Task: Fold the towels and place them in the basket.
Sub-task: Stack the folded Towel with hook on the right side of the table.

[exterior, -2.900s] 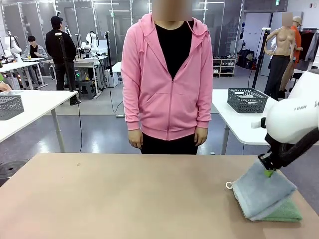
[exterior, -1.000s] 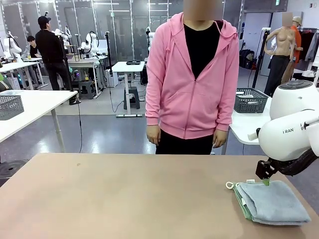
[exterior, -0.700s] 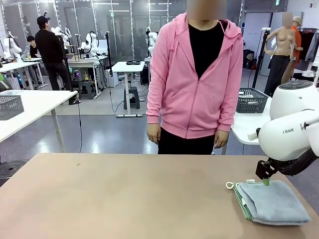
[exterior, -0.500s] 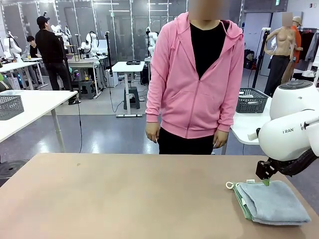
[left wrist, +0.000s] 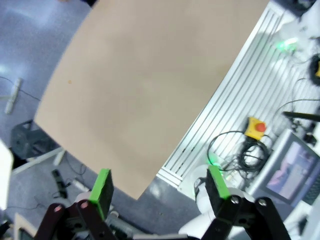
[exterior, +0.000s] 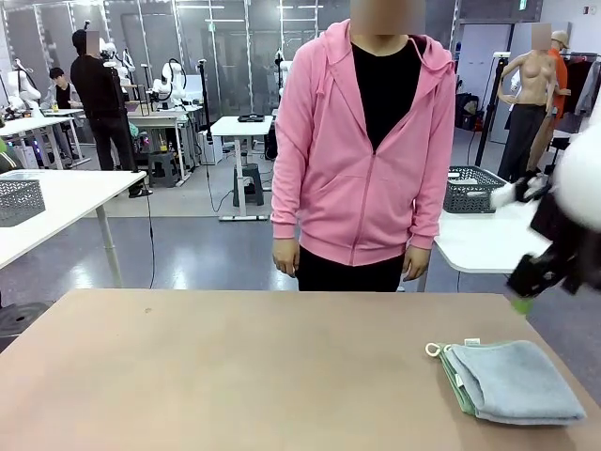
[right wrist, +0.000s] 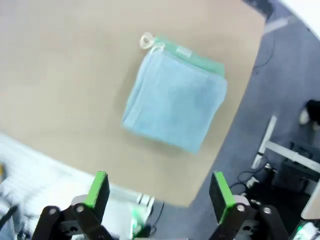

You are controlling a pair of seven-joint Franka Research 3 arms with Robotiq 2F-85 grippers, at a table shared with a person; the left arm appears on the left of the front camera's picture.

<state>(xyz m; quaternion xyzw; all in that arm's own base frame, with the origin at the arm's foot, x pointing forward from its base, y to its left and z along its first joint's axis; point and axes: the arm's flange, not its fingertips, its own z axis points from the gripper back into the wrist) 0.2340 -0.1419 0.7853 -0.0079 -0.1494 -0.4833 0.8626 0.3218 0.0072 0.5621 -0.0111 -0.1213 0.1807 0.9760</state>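
1. This is a robotics lab, an open hall with a glossy grey floor (exterior: 178,258) and glass partition walls (exterior: 225,47) at the back.
2. Several white worktables (exterior: 56,202) stand in rows, and white robot arms (exterior: 174,80) are mounted at the far ones.
3. People (exterior: 99,94) stand and sit at those stations among cables and gear.
4. A dark wire-mesh basket (exterior: 472,190) sits on a white table to the right.
5. In the left wrist view, beside the tan desk (left wrist: 150,85), lie coiled cables (left wrist: 235,152), a red emergency-stop button (left wrist: 256,128) and a monitor (left wrist: 292,170).
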